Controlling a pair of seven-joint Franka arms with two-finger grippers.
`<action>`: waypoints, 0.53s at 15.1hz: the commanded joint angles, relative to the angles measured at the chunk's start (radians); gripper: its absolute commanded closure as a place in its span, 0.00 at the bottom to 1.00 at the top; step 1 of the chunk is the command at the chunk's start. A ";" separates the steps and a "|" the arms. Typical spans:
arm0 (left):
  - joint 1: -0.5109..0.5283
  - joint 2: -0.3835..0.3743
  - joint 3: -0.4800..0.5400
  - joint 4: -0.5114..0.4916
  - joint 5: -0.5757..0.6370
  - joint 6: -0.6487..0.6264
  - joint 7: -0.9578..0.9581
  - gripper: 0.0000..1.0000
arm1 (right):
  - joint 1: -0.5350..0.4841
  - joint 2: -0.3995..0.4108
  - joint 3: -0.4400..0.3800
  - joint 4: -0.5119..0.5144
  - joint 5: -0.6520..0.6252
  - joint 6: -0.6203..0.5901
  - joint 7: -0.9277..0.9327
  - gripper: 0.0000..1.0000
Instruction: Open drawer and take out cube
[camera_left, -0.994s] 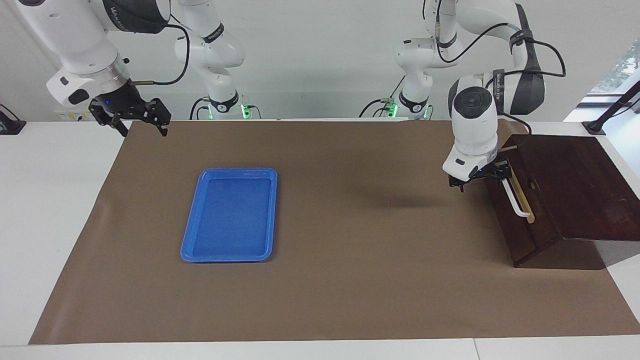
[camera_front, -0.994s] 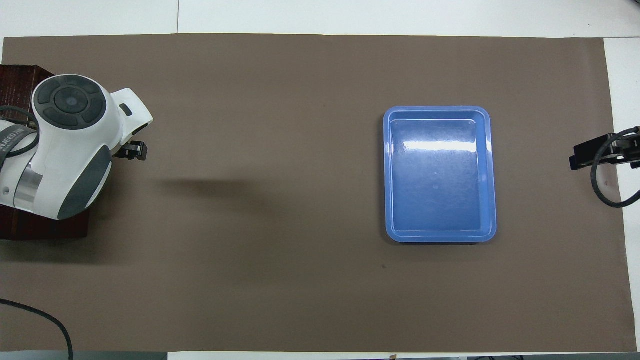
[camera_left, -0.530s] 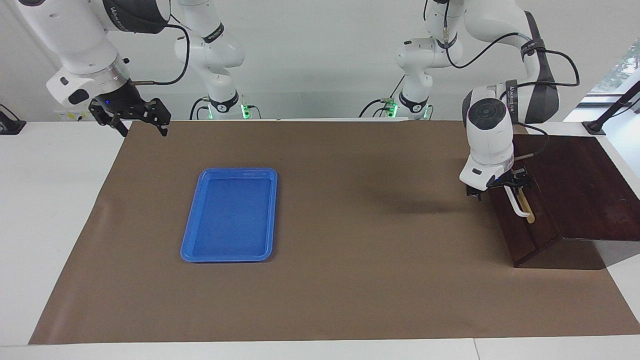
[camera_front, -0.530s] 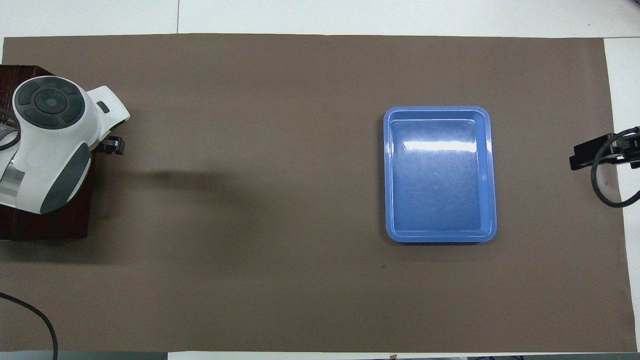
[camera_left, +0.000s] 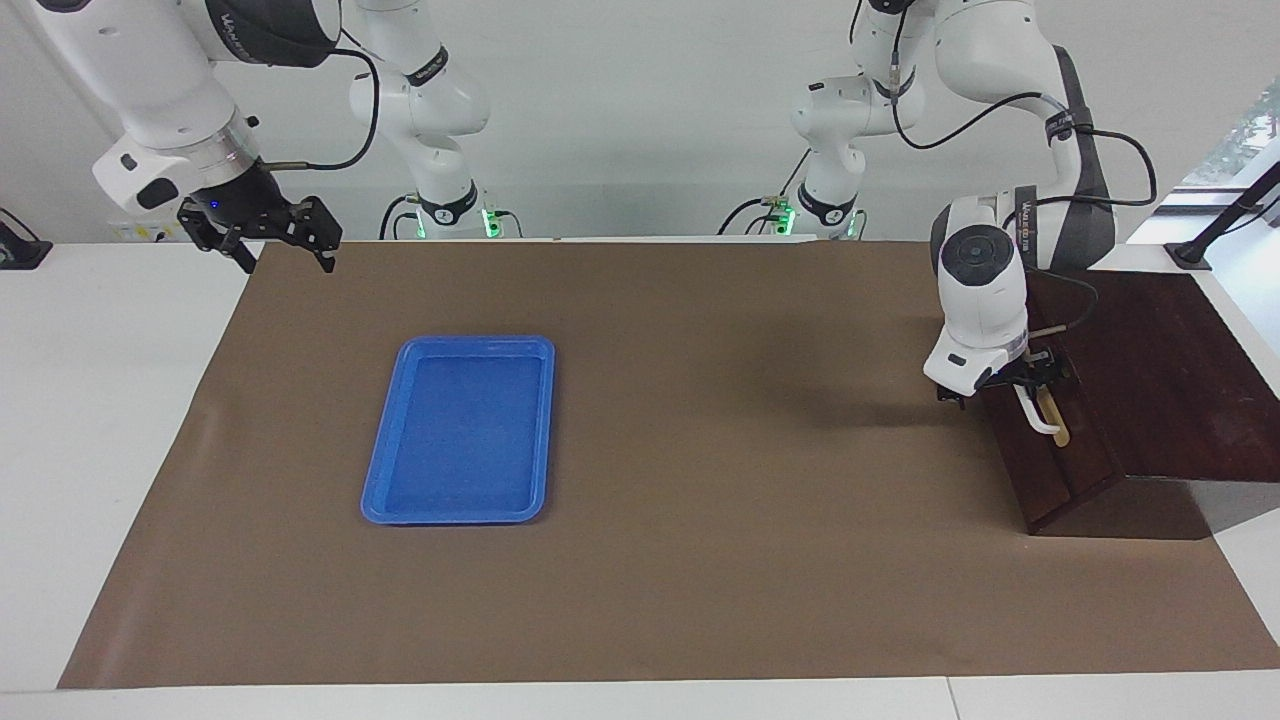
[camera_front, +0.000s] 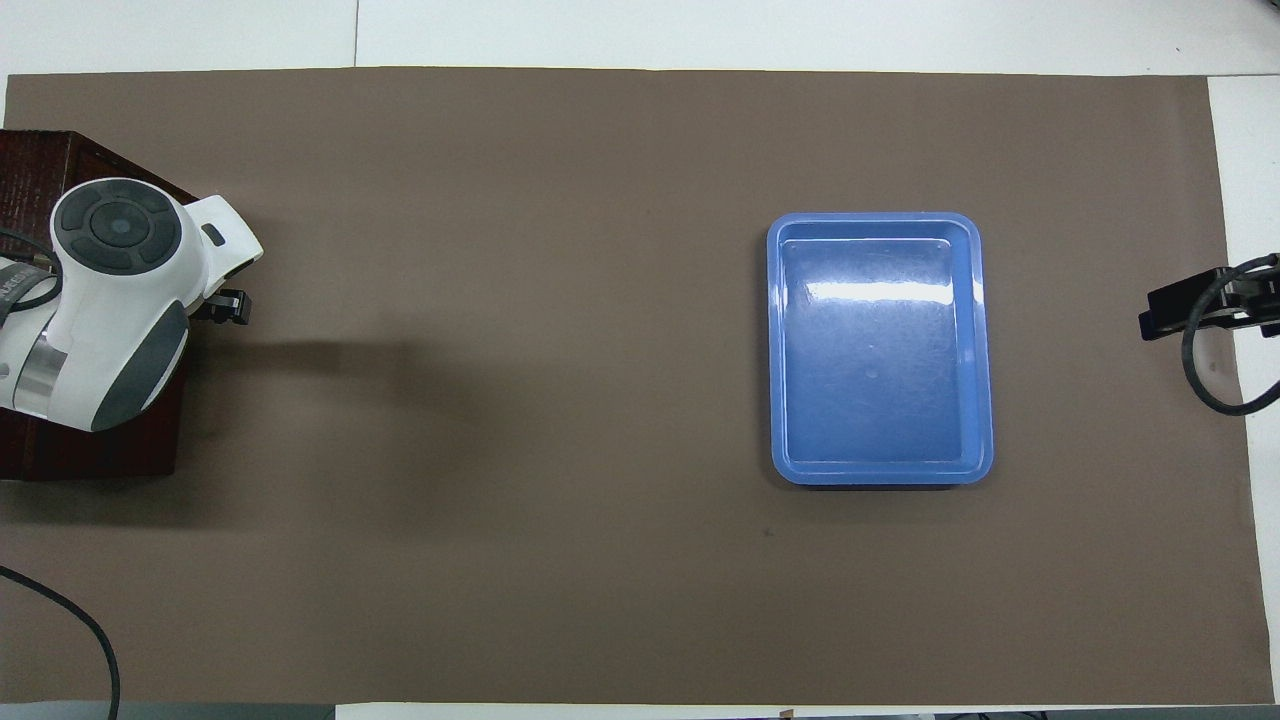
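Drawer (camera_left: 1062, 455) shut, at the right of the facing frame, mid height. Cube not seen; likely inside. Left tool (camera_left: 1012, 386) wide open at the top end of the white handle (camera_left: 1040, 415), holding nothing.

Best to get one finger on each side of the bar, squeeze, then pull straight out, slow, so the box (camera_left: 1150, 370) stays put.

Right tool (camera_left: 262, 235) open too, empty, waiting at upper left.

Handle and drawer front plain in the facing frame. Both hidden in the overhead frame under the left arm (camera_front: 110, 300); only the box top there, at the left edge.
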 joint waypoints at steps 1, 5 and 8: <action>0.021 -0.009 -0.004 -0.033 0.023 0.050 -0.010 0.00 | -0.010 -0.012 0.007 -0.012 -0.008 0.010 -0.022 0.00; 0.018 -0.005 -0.005 -0.049 0.023 0.079 -0.009 0.00 | -0.008 -0.012 0.007 -0.012 -0.008 0.010 -0.022 0.00; 0.006 -0.005 -0.009 -0.050 0.023 0.077 -0.004 0.00 | -0.008 -0.012 0.007 -0.013 -0.008 0.010 -0.022 0.00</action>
